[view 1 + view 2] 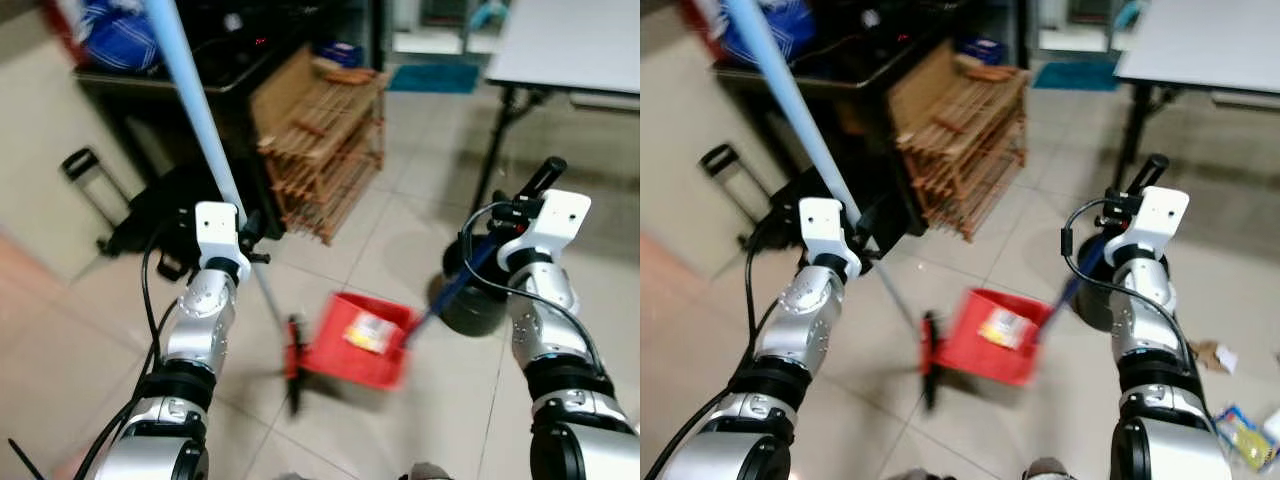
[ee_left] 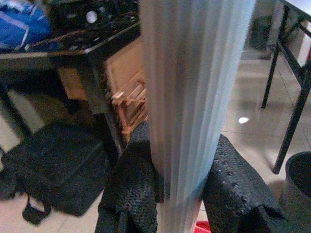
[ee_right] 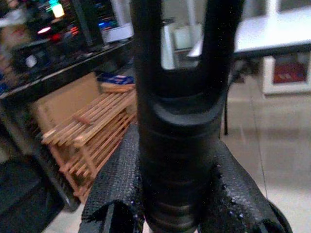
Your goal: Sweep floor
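The pale-blue broom handle (image 2: 194, 97) is pinched by the left gripper (image 2: 187, 194); its blurred head (image 1: 293, 362) apparently touches the red dustpan (image 1: 362, 340) at nine o'clock. The dustpan's black handle (image 3: 180, 160) is clamped in the right gripper (image 3: 182, 204).

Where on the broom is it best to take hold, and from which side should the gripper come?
Best on the long pale-blue handle, above the black brush head, coming side-on so the fingers close across its round shaft. The left gripper holds it that way now, clamped at mid-length.

Glossy tiled floor (image 1: 400, 240), slatted wooden rack (image 1: 325, 150), pebbled fingers (image 2: 131, 194).
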You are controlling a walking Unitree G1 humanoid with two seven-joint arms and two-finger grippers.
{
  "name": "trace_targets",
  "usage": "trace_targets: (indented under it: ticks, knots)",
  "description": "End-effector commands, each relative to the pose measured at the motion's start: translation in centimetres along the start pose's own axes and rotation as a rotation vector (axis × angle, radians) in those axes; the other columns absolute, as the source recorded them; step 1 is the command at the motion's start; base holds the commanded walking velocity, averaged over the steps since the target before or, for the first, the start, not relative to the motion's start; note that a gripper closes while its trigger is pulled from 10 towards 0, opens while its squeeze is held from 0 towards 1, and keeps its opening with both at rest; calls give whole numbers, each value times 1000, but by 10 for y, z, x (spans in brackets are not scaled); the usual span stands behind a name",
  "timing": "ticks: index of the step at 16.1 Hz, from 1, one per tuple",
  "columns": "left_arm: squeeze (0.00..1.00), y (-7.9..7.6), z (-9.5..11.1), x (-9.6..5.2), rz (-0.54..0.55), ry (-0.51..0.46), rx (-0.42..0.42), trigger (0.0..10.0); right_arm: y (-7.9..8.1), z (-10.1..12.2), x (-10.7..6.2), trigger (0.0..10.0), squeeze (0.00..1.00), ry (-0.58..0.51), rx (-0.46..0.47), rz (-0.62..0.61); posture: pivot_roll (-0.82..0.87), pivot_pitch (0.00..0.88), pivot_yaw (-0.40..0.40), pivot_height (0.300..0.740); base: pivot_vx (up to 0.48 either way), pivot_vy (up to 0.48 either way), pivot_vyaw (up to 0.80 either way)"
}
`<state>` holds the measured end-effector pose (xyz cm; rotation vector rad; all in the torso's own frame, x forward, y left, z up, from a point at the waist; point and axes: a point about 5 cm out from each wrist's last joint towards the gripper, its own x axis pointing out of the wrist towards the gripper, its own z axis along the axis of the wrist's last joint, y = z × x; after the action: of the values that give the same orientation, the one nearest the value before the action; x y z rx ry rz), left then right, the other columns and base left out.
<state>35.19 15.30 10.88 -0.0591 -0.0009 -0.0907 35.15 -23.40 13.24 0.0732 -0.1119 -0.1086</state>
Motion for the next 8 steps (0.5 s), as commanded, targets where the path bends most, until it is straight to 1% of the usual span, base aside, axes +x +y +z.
trace_targets:
  ticks: [1,4,6,8]
  knots:
    - [0,6,8,2,41,-48,-1,10000,12,11,7,10000,0,-39,14,54,-264,18,102,740,0,0,0]
    - [0,-9,4,2,56,-54,-45,10000,5,19,10,10000,0,-31,-40,92,-292,28,39,740,0,0,0]
    - [0,-13,-2,0,61,-46,-69,10000,1,23,12,10000,0,-32,-56,98,-300,27,28,740,0,0,0]
    - [0,-14,-4,-2,57,-47,-86,10000,0,26,14,10000,0,-36,-61,97,-303,29,33,740,0,0,0]
